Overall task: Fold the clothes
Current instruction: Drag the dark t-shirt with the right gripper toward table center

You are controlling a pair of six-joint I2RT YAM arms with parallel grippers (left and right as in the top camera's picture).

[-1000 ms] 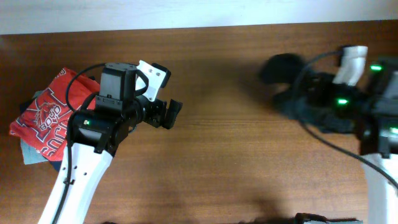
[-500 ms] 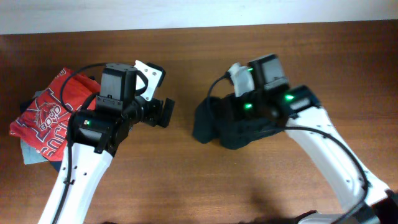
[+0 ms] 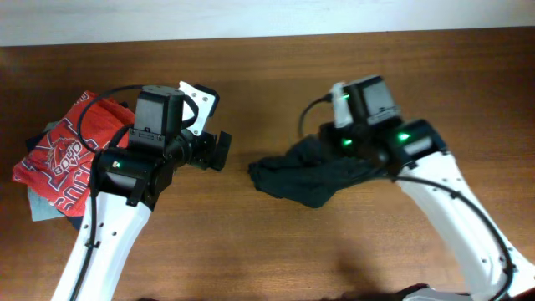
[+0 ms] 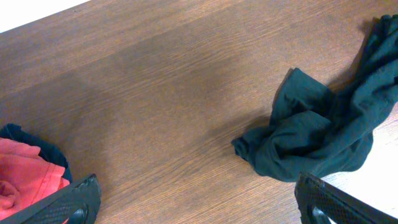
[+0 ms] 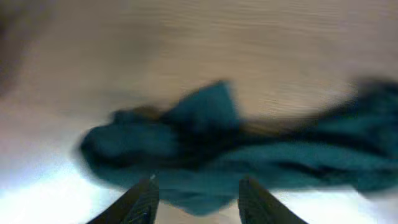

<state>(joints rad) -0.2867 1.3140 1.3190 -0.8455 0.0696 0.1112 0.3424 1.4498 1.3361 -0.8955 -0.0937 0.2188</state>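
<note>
- Now the dark navy-black soft fabric garment (image 3: 309, 180) lies crumpled mid brown wooden tabletop (image 3: 276, 251), brought in from the right edge.
- Right fingers (image 5: 142, 199) apart, apparently released; left fingers (image 4: 68, 202) wide apart, empty.
- Flattening comes next.

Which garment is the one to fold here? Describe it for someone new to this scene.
On the brown wooden table, look just right of centre. There lies the dark garment, a crumpled near-black heap stretched sideways. Unlike the red shirt with white lettering piled at the left edge, it is plain and lies alone.

Bare tabletop (image 3: 251, 238) left of clothes (image 3: 309, 180), red shirt (image 3: 67, 155) beyond
</note>
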